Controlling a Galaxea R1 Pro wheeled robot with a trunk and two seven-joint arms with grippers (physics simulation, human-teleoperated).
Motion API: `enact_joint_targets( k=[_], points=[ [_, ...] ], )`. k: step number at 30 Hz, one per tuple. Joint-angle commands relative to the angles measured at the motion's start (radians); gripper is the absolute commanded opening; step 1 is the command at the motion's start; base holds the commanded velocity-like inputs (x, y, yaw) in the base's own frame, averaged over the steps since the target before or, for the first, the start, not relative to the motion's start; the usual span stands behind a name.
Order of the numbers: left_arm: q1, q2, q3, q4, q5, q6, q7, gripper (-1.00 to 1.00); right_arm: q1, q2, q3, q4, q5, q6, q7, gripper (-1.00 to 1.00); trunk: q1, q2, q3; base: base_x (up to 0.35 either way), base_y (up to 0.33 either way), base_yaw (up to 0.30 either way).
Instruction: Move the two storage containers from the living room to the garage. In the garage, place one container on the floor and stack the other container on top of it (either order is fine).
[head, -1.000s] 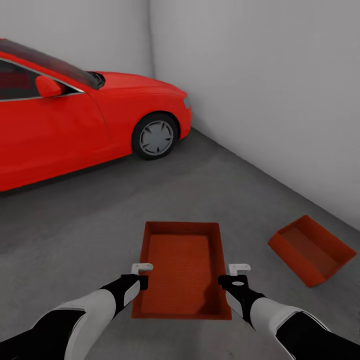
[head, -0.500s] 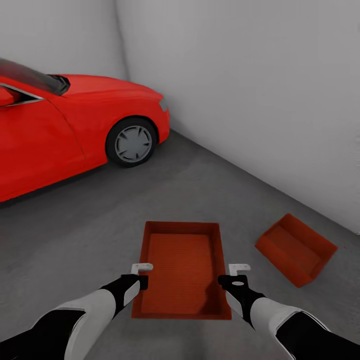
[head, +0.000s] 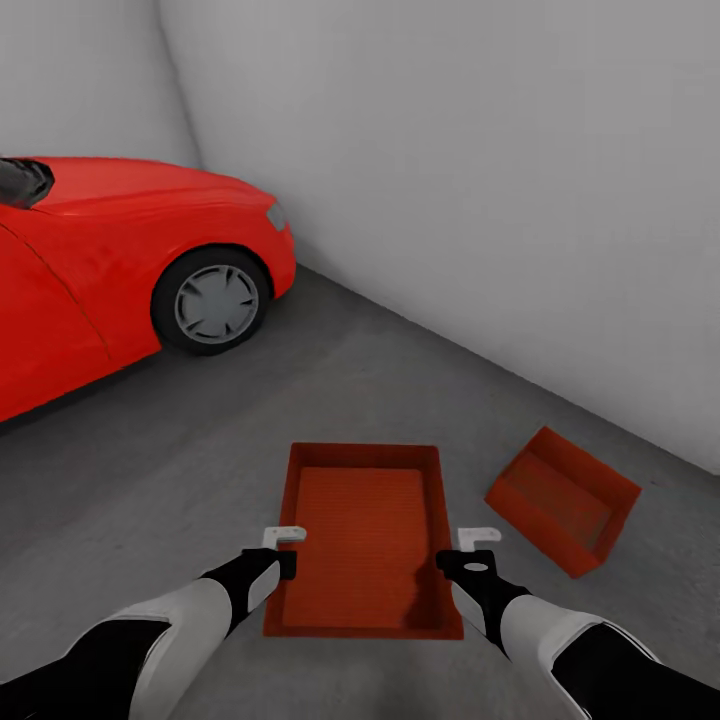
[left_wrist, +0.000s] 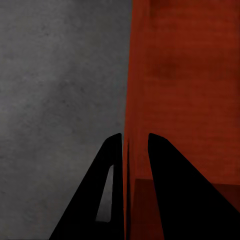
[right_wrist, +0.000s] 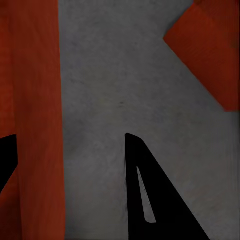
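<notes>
While only the left claw (head: 284, 550) pinches the red bin (head: 362, 535), another bin (head: 562, 500) sits on the floor (head: 300, 400).

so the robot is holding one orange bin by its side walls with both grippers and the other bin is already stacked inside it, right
Not quite. Only the left gripper holds the carried bin by its side wall, and the other bin is not stacked in it. The head view shows it lying apart on the concrete floor, tilted, near the white wall.
</notes>
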Motion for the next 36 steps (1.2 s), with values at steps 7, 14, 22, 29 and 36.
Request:
enact_joint_targets(
  k=[7, 14, 22, 29, 36],
  points=[
    [-0.001, 0.0, -0.011, -0.002, 0.003, 0.005, 0.006, -1.0, -0.001, 0.0, 0.007, 0.002, -0.011, -0.005, -0.004, -1.0, 0.001, -0.001, -0.001, 0.322, 0.0, -0.25],
    [-0.001, 0.0, -0.011, -0.002, 0.003, 0.005, 0.006, -1.0, -0.001, 0.0, 0.007, 0.002, -0.011, -0.005, -0.004, -1.0, 0.001, -0.001, -0.001, 0.322, 0.0, -0.25],
    [0.0, 0.0, -0.011, -0.002, 0.003, 0.005, 0.006, -1.0, -0.001, 0.0, 0.007, 0.002, -0.011, -0.005, -0.004, -1.0, 0.001, -0.001, -0.001, 0.322, 0.0, -0.25],
    [0.0, 0.0, -0.011, -0.002, 0.003, 0.005, 0.006, -1.0, -0.001, 0.0, 0.007, 0.002, -0.011, -0.005, -0.004, -1.0, 0.001, -0.001, -0.001, 0.322, 0.0, -0.25],
    [0.0, 0.0, -0.011, -0.002, 0.003, 0.005, 0.006, -1.0, -0.001, 0.0, 0.007, 0.002, -0.011, -0.005, -0.004, -1.0, 0.001, -0.001, -0.001, 0.322, 0.0, -0.25]
  ],
)
